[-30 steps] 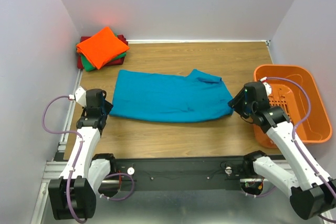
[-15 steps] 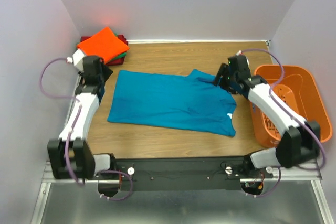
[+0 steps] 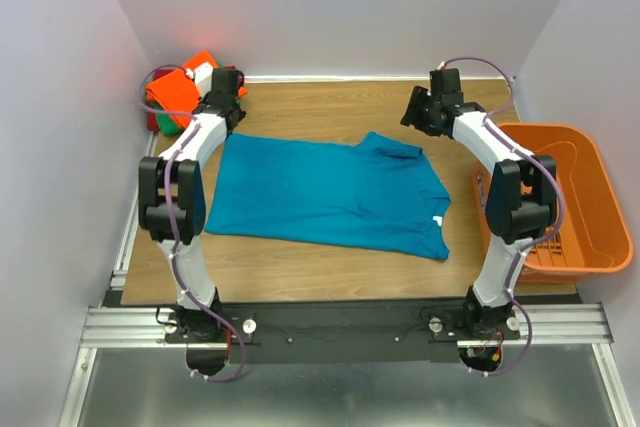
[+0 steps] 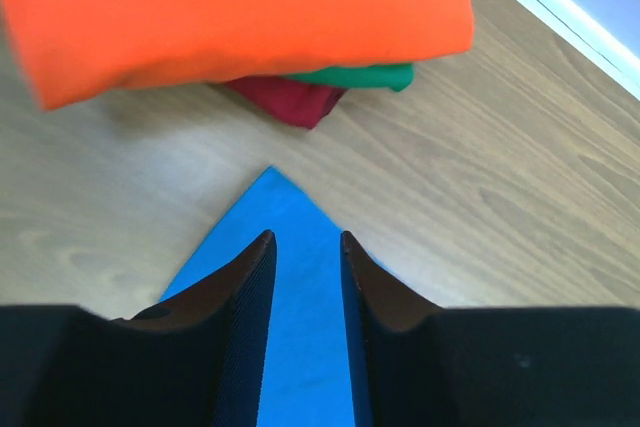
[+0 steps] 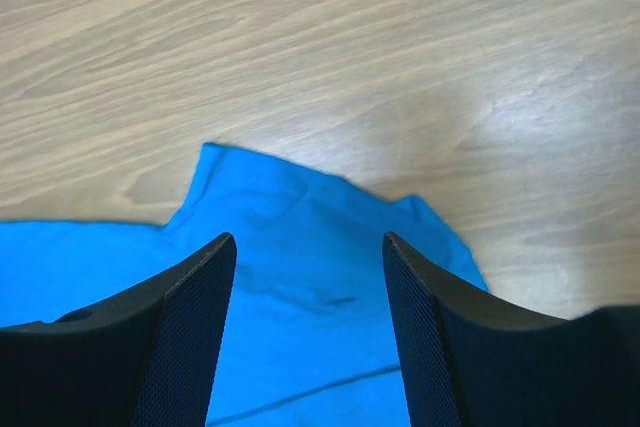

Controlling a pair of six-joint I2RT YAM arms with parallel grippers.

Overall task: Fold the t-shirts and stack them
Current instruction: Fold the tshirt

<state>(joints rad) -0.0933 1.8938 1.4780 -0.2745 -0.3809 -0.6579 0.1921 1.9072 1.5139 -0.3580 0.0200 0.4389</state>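
The teal-blue t-shirt (image 3: 325, 192) lies spread flat in the middle of the table. My left gripper (image 3: 228, 97) hovers over its far left corner (image 4: 270, 182), slightly open, with only cloth showing below the gap (image 4: 303, 237). Just beyond that corner is the folded stack: the orange shirt (image 3: 175, 87) (image 4: 230, 7) on top, then green (image 4: 360, 75) and dark red (image 4: 290, 99). My right gripper (image 3: 412, 117) is wide open and empty (image 5: 308, 239) above the shirt's far right sleeve (image 5: 310, 257).
An orange plastic slotted basket (image 3: 540, 129) stands at the right edge of the table. White walls close in the back and both sides. The folded stack sits in the far left corner against the wall.
Both arms swung to the far edge. The left gripper went from the near left corner to the far left corner. The right went to the far sleeve.
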